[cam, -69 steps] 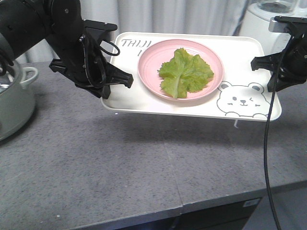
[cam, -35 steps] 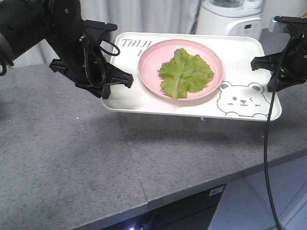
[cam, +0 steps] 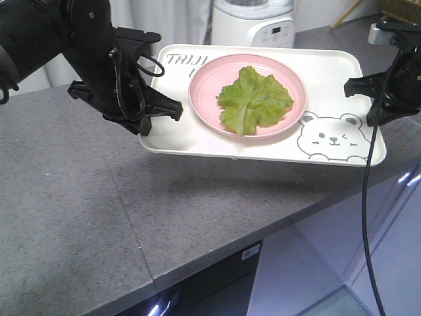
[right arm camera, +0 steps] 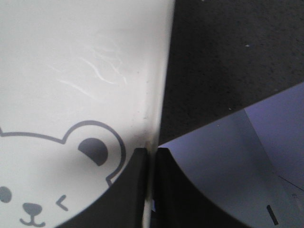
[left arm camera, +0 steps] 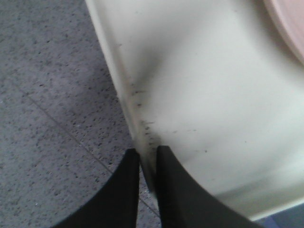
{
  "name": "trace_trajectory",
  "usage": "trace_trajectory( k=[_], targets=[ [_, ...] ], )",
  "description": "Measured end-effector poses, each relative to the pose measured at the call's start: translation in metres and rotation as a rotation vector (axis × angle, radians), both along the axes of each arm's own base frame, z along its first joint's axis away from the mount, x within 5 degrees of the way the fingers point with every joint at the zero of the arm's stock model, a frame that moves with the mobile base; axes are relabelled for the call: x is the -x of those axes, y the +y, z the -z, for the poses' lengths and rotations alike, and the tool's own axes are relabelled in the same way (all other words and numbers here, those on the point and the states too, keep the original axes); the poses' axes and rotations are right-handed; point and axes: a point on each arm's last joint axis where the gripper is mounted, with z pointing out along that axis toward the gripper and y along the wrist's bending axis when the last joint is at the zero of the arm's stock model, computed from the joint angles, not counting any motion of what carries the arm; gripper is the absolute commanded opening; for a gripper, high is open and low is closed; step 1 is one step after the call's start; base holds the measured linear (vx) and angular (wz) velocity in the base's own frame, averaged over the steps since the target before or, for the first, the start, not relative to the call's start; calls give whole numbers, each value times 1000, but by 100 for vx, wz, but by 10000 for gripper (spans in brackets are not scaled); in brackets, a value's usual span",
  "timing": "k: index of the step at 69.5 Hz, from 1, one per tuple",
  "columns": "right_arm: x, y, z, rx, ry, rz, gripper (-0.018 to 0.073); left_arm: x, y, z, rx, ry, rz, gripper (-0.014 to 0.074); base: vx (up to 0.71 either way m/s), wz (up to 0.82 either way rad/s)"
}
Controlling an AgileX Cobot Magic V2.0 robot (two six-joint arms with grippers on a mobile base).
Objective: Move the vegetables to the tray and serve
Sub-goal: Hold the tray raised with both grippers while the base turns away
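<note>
The cream-white tray (cam: pixel 184 128) with the bear face is held up in the air above the grey counter (cam: pixel 79 210). On it stands a round pink plate (cam: pixel 204 89) carrying the vegetables (cam: pixel 253 99), a crinkly green lettuce leaf. My left gripper (cam: pixel 154 118) is shut on the tray's left rim; the left wrist view shows both black fingers (left arm camera: pixel 126 190) pinching the rim of the tray (left arm camera: pixel 213 95). My right gripper (cam: pixel 368 89) is shut on the right rim, and the right wrist view shows the tray (right arm camera: pixel 85 71) edge clamped by its fingers (right arm camera: pixel 130 190).
A white blender base (cam: pixel 253 23) stands on the counter behind the tray. The counter's front edge (cam: pixel 263 237) runs diagonally, with a bluish cabinet front (cam: pixel 355 263) below at the lower right. A black cable (cam: pixel 366 197) hangs from the right arm.
The tray and both arms keep their place in the picture while the background slides left: the pot has left the view, the blender moved left, and the counter's edge came in.
</note>
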Motion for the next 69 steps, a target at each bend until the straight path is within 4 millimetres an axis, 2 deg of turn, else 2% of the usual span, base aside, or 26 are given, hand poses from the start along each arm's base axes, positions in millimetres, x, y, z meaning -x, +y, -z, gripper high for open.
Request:
trace_trajectory(
  k=[69],
  targets=[
    [0, 0, 0, 0, 0, -1, -6, 0, 0, 0, 0, 0, 0, -6, -1, -30]
  ],
)
